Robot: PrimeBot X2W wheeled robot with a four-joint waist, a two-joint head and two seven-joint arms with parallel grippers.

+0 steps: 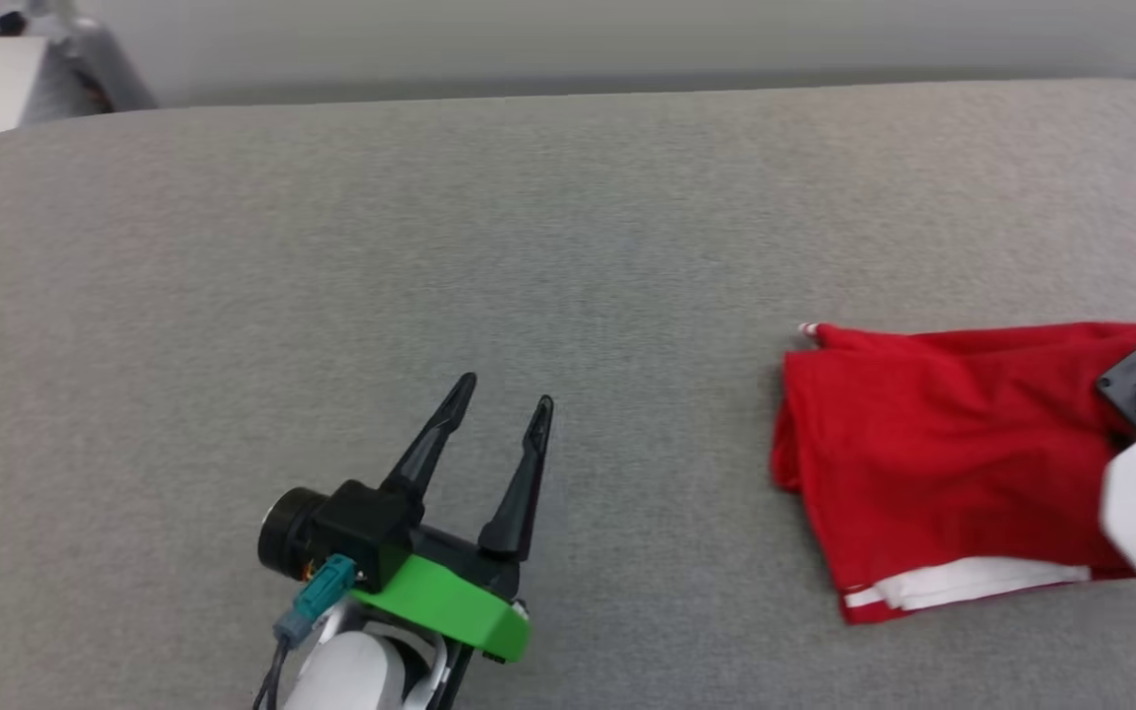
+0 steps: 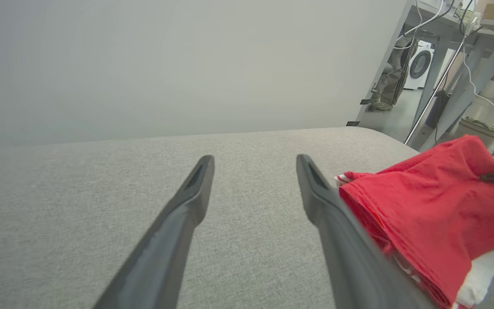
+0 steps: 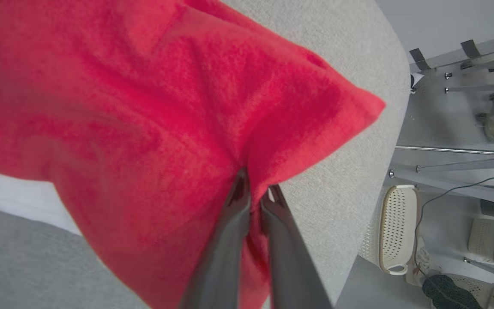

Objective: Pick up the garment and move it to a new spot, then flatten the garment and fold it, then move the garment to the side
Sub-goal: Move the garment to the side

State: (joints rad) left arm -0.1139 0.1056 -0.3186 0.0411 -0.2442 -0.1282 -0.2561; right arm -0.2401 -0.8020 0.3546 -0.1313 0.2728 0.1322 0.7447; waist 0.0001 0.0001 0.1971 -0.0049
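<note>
The right gripper (image 3: 256,191) was clenched on a pinch of red cloth near one corner of the garment (image 3: 122,120). Its two dark fingers were pressed together with the fabric bunched between them. The cloth rose toward the grip, so I judge it was taken there in order to lift or drag the shirt sideways. The left gripper (image 1: 509,390) was released, with fingers spread and holding nothing, above the bare grey padded surface (image 1: 529,197) and apart from the garment, probably to stay out of the way. The garment lay as a compact folded red packet near the right edge of the surface, with a white layer and striped trim at its near side. The folding appeared done, and the move to the side seemed in hand.
</note>
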